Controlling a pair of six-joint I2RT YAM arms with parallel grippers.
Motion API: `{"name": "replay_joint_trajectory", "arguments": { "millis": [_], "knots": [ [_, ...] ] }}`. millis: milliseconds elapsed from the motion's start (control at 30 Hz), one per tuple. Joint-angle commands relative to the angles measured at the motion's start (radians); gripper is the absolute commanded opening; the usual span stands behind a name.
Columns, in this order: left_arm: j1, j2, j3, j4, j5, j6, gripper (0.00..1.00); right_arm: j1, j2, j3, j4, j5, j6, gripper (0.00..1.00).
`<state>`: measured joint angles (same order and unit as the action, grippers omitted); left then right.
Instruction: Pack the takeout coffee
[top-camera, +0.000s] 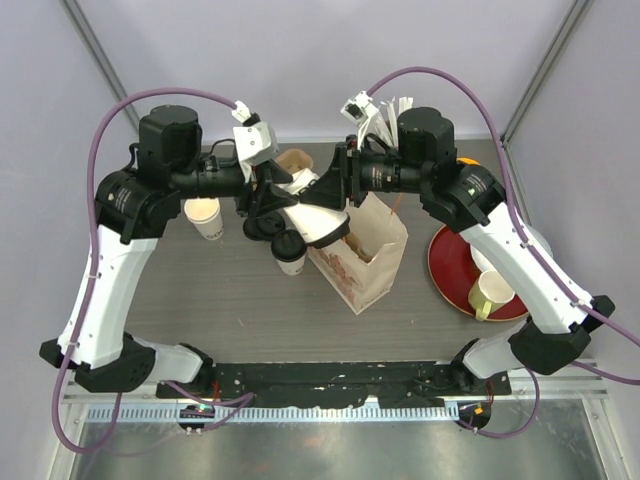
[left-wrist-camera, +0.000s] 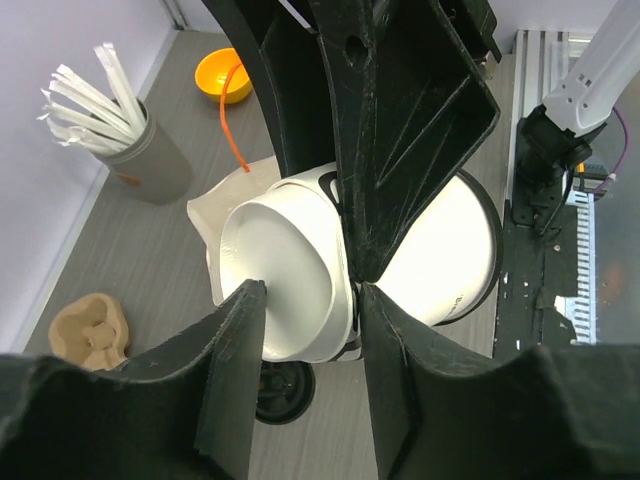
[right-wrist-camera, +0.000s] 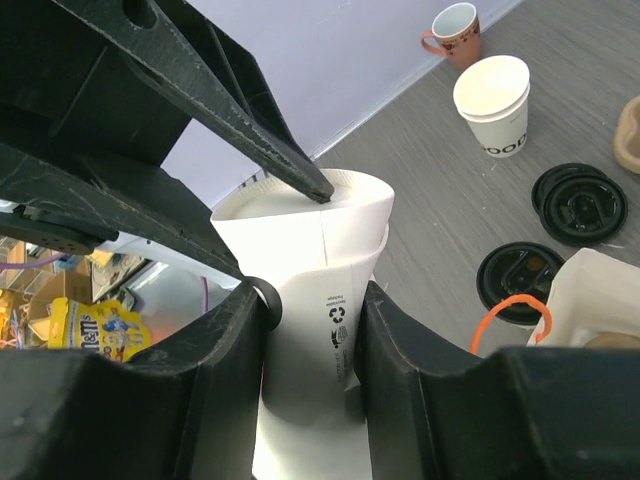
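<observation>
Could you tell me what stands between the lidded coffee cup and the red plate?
The open paper bag, right beside the lidded cup, as the top view shows.

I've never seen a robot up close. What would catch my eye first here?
The left gripper and right gripper meet above mid-table, both clasping nested white cups held sideways in the air. Just below them stand a paper bag and, to its left, a small black-lidded cup. A red plate carrying a pale mug sits at the right.
</observation>
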<state>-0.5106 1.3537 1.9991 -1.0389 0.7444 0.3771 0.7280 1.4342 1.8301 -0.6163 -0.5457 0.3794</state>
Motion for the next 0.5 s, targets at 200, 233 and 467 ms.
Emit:
{"name": "replay_joint_trajectory", "arguments": {
  "millis": [200,233,467],
  "knots": [
    [-0.005,-0.016,0.015,-0.039,0.119,-0.118,0.21,0.008,-0.003,0.015,0.029,-0.008,-0.046,0.17],
    [-0.006,-0.007,0.009,-0.049,0.121,-0.124,0.17,0.008,-0.003,0.015,0.030,-0.007,-0.047,0.16],
    [-0.006,0.010,-0.011,-0.040,0.136,-0.224,0.00,0.008,0.003,0.008,0.000,0.036,-0.053,0.19]
  ]
}}
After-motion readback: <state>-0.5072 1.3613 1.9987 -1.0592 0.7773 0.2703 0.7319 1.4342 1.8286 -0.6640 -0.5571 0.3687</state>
